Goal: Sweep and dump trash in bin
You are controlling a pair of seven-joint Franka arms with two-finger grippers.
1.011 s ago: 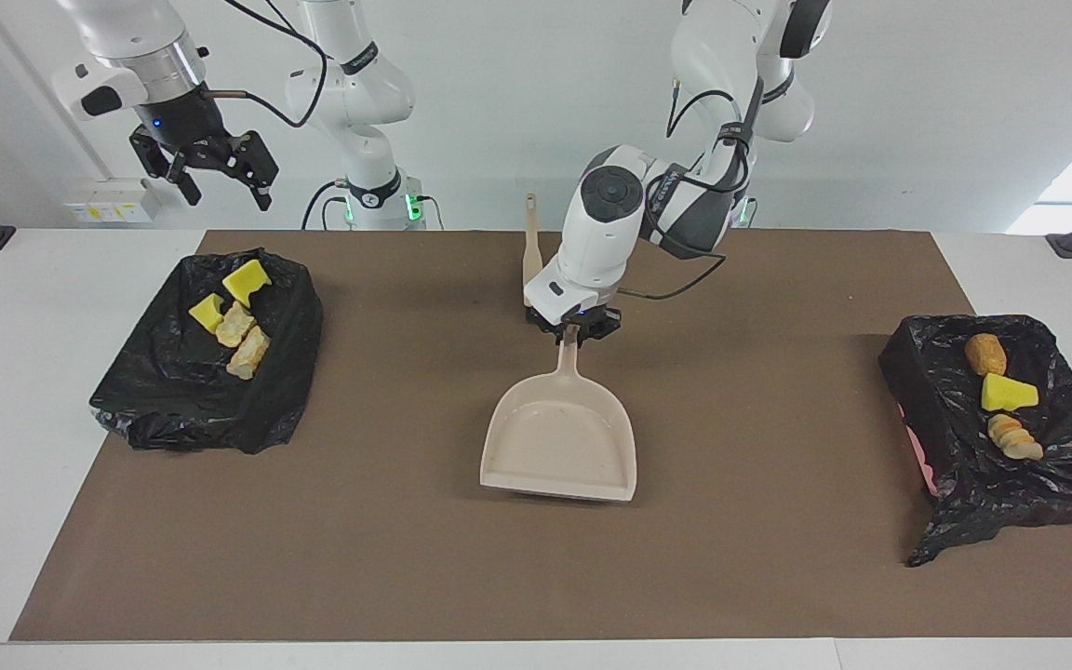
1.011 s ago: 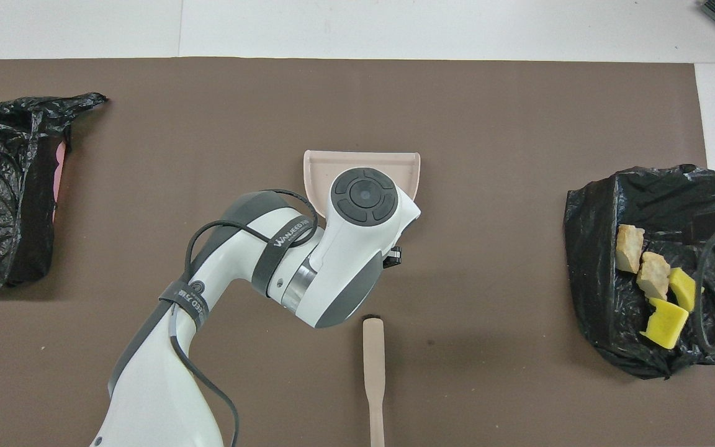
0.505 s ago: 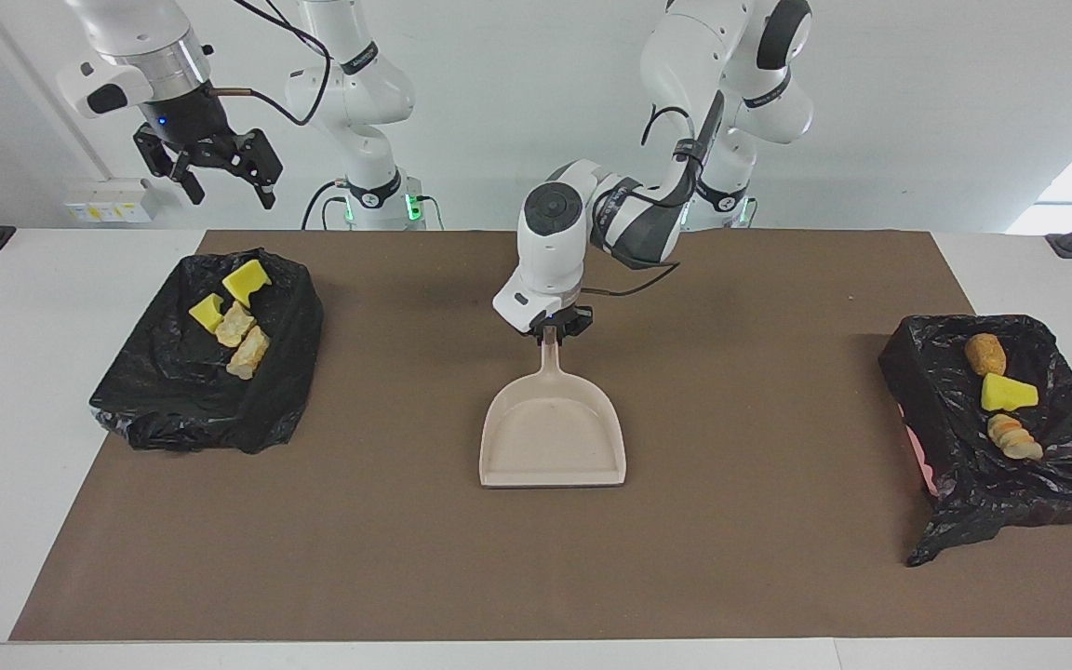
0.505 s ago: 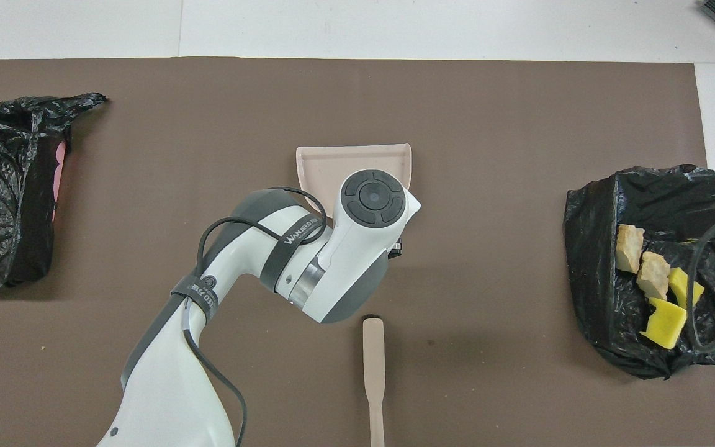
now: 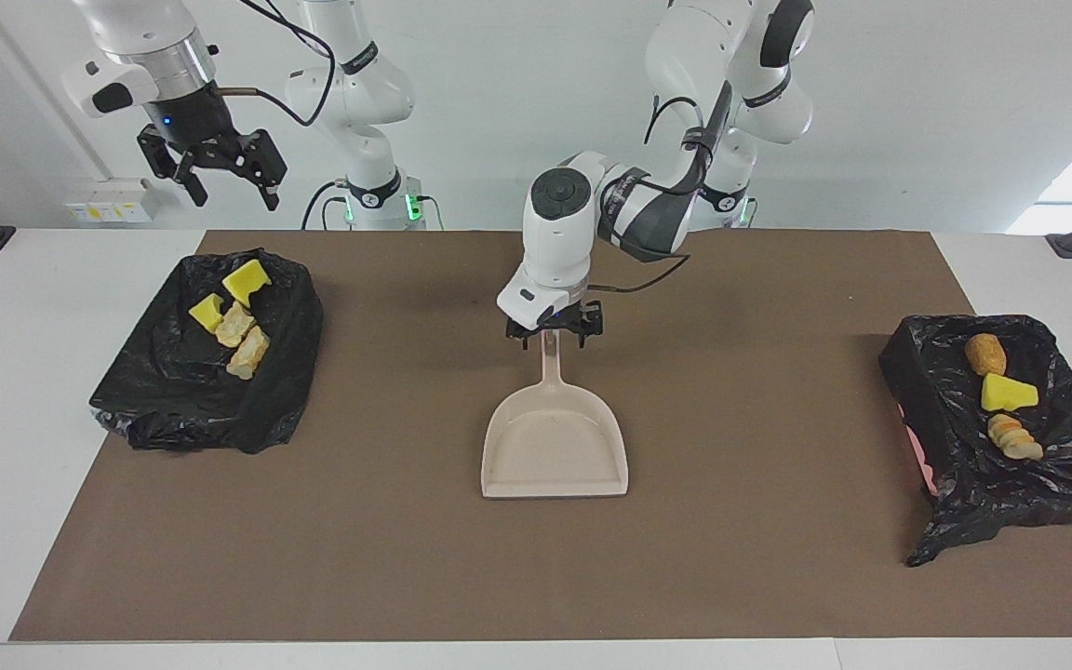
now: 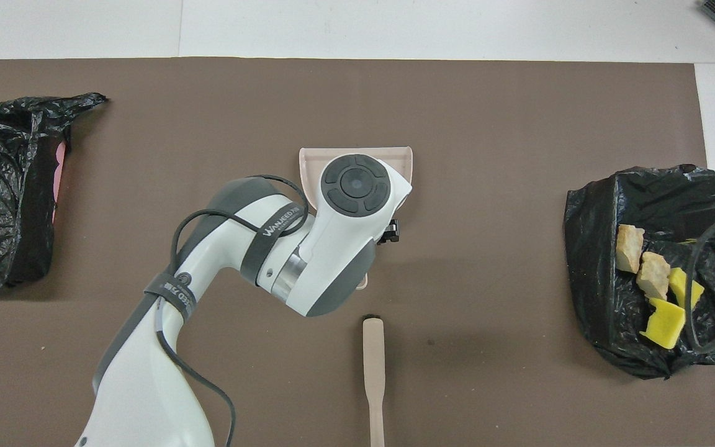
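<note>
Two lined bins: right-arm-end bin (image 5: 206, 391) holds four trash pieces (image 5: 236, 324), left-arm-end bin (image 5: 1001, 447) three. Left gripper (image 5: 555, 337) spread open astride dustpan (image 5: 555, 442) handle, gripping nothing; right gripper (image 5: 224, 181) open, empty, above its bin

Smooth plastic dustpan (image 5: 555, 437); crinkled glossy bag (image 5: 206, 372); matt mat (image 5: 741, 558)

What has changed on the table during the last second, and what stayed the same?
The left pincer has opened and let go of the dustpan handle; it now hovers just over the handle. Before that, it turned the dustpan slightly, so the pan now lies straight on the mat. The right pincer stayed open in the air over the bin at its end. The brush, both bins and the trash did not move.
</note>
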